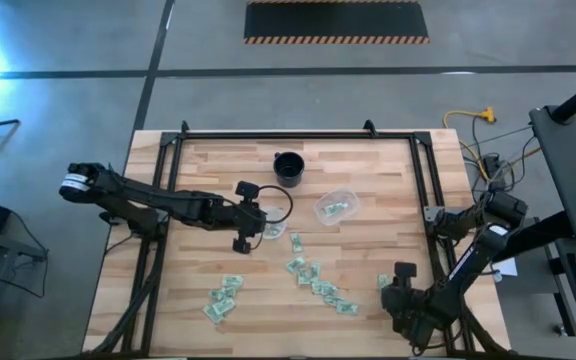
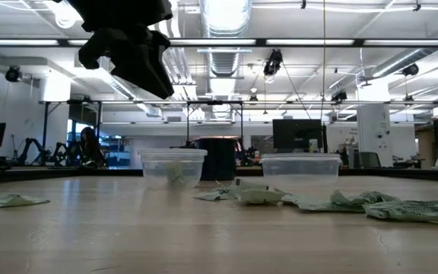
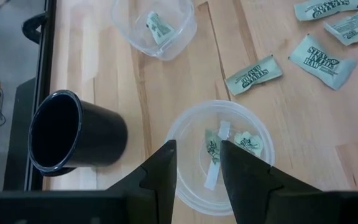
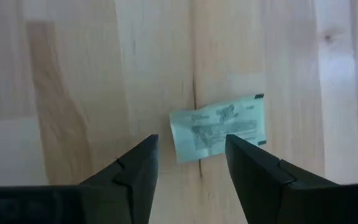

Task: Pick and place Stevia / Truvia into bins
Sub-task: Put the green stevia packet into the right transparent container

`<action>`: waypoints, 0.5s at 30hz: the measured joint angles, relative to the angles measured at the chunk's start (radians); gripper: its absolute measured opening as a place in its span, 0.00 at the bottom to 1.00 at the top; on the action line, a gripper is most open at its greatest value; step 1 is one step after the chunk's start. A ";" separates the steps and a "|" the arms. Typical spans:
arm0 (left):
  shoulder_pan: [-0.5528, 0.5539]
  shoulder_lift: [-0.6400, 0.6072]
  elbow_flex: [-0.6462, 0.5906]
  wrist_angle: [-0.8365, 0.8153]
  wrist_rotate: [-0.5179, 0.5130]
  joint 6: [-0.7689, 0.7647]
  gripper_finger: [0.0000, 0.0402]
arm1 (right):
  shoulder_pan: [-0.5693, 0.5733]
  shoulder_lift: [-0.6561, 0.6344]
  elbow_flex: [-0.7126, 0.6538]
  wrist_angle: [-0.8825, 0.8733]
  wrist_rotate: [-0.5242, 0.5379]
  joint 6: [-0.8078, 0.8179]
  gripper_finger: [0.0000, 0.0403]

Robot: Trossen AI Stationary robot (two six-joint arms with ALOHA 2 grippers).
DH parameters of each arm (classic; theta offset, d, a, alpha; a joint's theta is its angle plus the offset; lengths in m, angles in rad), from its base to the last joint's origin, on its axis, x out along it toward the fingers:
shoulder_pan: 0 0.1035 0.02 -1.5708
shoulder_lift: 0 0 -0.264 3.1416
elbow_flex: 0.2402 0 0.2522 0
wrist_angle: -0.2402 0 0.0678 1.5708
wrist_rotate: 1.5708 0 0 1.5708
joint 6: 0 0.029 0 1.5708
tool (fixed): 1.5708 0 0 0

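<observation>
Wooden planks are making up the table [image 1: 358, 300] seen from above, where green and white packets [image 1: 318, 285] are lying scattered across its near half and a black cup [image 1: 288, 168] is standing toward the far edge. The left gripper [image 1: 251, 228] is hanging over a clear cup [image 1: 271, 232] near the middle, while the second clear cup [image 1: 335, 205] is sitting just to its right with a packet inside. The right gripper [image 1: 400, 292] is hovering low over a lone packet [image 1: 383, 282] near the table's right side. From table height, both clear cups [image 2: 173, 166] [image 2: 301, 169] are standing upright with crumpled packets [image 2: 401, 207] lying beside them. Through the left wrist camera, the left gripper [image 3: 197, 163] is showing a narrow gap with nothing pinched, and the cup [image 3: 219, 152] below is holding packets. Through the right wrist camera, the right gripper [image 4: 191, 162] is standing parted and empty, with one packet [image 4: 217, 127] lying flat on the wood just beyond its fingertips.
</observation>
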 joint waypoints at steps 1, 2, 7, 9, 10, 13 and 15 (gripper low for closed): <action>0.000 0.000 0.000 0.000 0.000 0.000 0.27 | 0.000 0.005 0.000 0.000 -0.003 0.000 0.43; 0.000 0.000 0.000 0.000 0.000 0.000 0.27 | 0.000 0.009 0.000 0.000 -0.006 -0.001 0.43; 0.000 0.000 0.000 0.002 0.001 0.000 0.27 | 0.000 0.020 0.000 0.002 -0.016 0.003 0.42; 0.000 0.000 0.000 0.002 0.001 0.000 0.27 | -0.005 0.020 0.000 0.004 -0.017 0.005 0.41; 0.000 0.000 0.000 0.004 0.001 0.000 0.27 | -0.008 0.020 0.000 0.004 -0.019 0.004 0.40; 0.000 0.000 -0.001 0.013 0.003 -0.001 0.27 | -0.018 0.020 -0.003 0.008 -0.023 0.002 0.38; 0.000 0.000 -0.003 0.013 0.003 -0.001 0.27 | -0.023 0.020 -0.006 0.012 -0.029 0.001 0.36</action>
